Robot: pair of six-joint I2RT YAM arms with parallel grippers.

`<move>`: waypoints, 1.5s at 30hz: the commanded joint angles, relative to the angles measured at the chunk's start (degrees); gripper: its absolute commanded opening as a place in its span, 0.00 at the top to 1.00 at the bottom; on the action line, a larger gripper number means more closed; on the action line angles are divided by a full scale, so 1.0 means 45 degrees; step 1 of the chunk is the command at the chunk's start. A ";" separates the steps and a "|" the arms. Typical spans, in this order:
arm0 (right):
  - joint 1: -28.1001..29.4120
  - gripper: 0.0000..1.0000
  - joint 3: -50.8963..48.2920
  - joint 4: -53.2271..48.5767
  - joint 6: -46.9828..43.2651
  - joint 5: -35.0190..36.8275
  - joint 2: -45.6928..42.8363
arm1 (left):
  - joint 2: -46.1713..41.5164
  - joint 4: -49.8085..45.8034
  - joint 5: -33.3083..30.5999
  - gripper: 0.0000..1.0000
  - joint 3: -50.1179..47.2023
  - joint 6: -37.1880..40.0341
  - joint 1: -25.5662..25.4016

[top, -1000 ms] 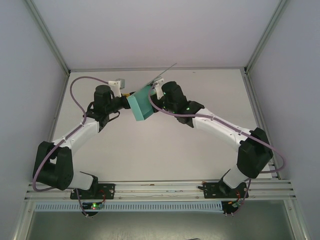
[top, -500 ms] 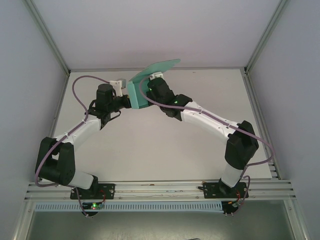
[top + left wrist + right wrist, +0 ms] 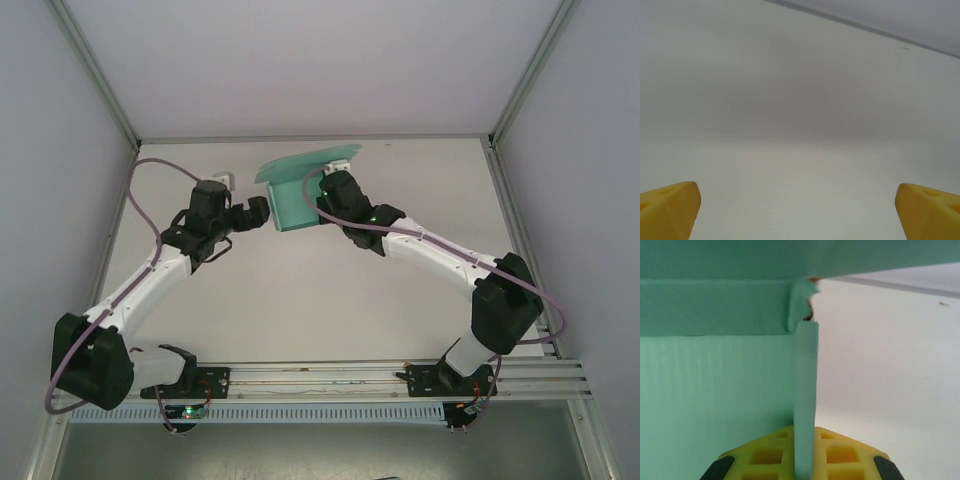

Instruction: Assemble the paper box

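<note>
The teal paper box (image 3: 290, 205) hangs above the table's back middle, with a wide flap (image 3: 303, 162) spread out over it. My right gripper (image 3: 318, 192) is shut on one upright wall of the box. In the right wrist view that wall (image 3: 805, 385) stands edge-on between the yellow fingers (image 3: 846, 456), and the box's inside (image 3: 715, 385) spreads to the left. My left gripper (image 3: 262, 213) is open just left of the box, apart from it. Its yellow fingertips (image 3: 667, 210) sit far apart over bare table, with nothing between them.
The white table (image 3: 320, 300) runs from the arm bases to the back wall. Aluminium frame posts (image 3: 95, 75) rise at both back corners. A rail (image 3: 320, 378) crosses the near edge, carrying both arm bases.
My left gripper has drawn back from the box, which it was against before. The right arm has turned the box, and its wide flap now spreads out above it.
</note>
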 commanded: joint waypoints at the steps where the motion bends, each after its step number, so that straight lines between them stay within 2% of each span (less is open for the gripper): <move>1: -0.0095 1.00 -0.0454 -0.1022 0.0387 0.0338 -0.0062 | -0.0559 -0.2527 -0.3120 0.00 -0.0607 -0.0333 0.0032; 3: -0.0095 1.00 -0.0592 -0.1321 0.0693 0.0333 0.0274 | -0.0901 -0.3168 -0.3904 0.00 -0.0790 -0.0744 0.0051; 6: -0.0080 1.00 -0.0444 -0.2108 0.1230 0.0438 0.1004 | -0.1457 -0.3576 -0.4308 0.00 -0.1081 -0.0971 0.0052; 12: 0.0080 1.00 -0.0256 -0.2750 0.2347 0.0187 0.2597 | -0.2172 -0.3444 -0.4255 0.00 -0.1483 -0.0863 0.0045; 19: 0.0218 1.00 0.0300 -0.3953 0.3641 -0.0379 0.4211 | -0.2118 -0.3238 -0.4008 0.00 -0.1491 -0.0624 0.0050; 22: 0.0208 0.91 0.0235 -0.4227 0.4113 -0.0516 0.4473 | -0.2046 -0.3129 -0.3813 0.00 -0.1439 -0.0532 0.0057; 27: 0.0184 0.63 0.0137 -0.4093 0.4285 -0.0643 0.4064 | -0.1918 -0.2867 -0.3321 0.00 -0.1348 -0.0425 0.0053; 30: 0.0102 0.56 0.0188 -0.3877 0.3965 -0.0599 0.3464 | -0.1784 -0.2760 -0.3118 0.00 -0.1233 -0.0357 0.0053; 32: 0.0062 0.55 0.0253 -0.3848 0.3782 -0.0498 0.3139 | -0.1705 -0.2696 -0.2967 0.00 -0.1151 -0.0273 0.0051; 35: -0.0014 0.47 0.0227 -0.3875 0.3591 -0.0227 0.2767 | -0.1578 -0.2618 -0.2758 0.00 -0.1077 -0.0246 0.0060; 40: -0.0321 0.46 -0.0370 -0.3685 0.3427 -0.0246 0.2170 | -0.1353 -0.2415 -0.2509 0.00 -0.1070 -0.0152 0.0051; 42: -0.0516 0.46 -0.0734 -0.3440 0.3151 -0.0521 0.1955 | -0.1216 -0.2386 -0.2429 0.00 -0.1030 -0.0099 0.0041; 45: -0.0905 0.45 -0.1455 -0.2722 0.2689 -0.1775 0.1521 | -0.1051 -0.2245 -0.2230 0.00 -0.1049 -0.0064 0.0052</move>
